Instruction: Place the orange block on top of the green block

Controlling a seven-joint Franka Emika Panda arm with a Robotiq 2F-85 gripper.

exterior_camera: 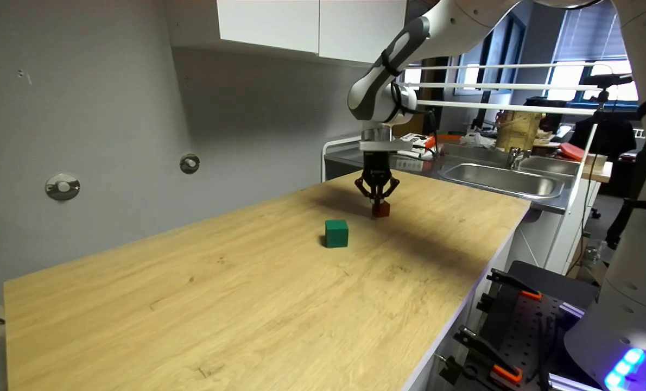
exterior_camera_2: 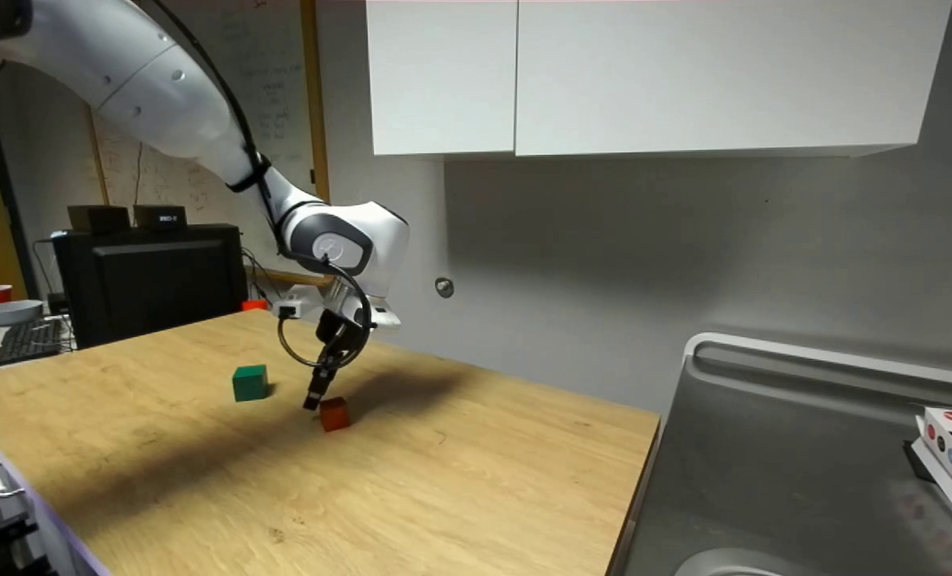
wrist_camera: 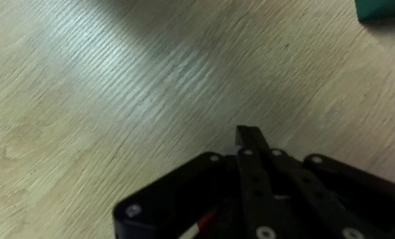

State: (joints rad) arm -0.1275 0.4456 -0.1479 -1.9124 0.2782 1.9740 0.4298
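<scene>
The step in hand is, I judge, getting hold of the orange block (exterior_camera_2: pixel 334 414), and the grasp is not yet made. That cube sits on the wooden tabletop (exterior_camera_2: pixel 460 488), below and left of the middle of an exterior view, and the gripper (exterior_camera_2: pixel 311 402) slants down just to its left there; whether the two touch I cannot tell. In the wrist view the jaws lie together in the lower middle of the frame, with no gap to take a cube and none held between them. The green block (wrist_camera: pixel 381 9) is cut off in the upper right corner of that view. The next move calls for lifting the tips a little, spreading the jaws, shifting across and coming down astride the orange block before any squeeze; a sideways slide from here would probably just push it. Counted: one orange block, one green block, one gripper on one arm (exterior_camera: pixel 442 35), one tabletop, two round metal fittings (exterior_camera: pixel 62 187) in the left half of an exterior view, and two white cupboard doors (exterior_camera_2: pixel 708 72) along the top of both exterior views.
</scene>
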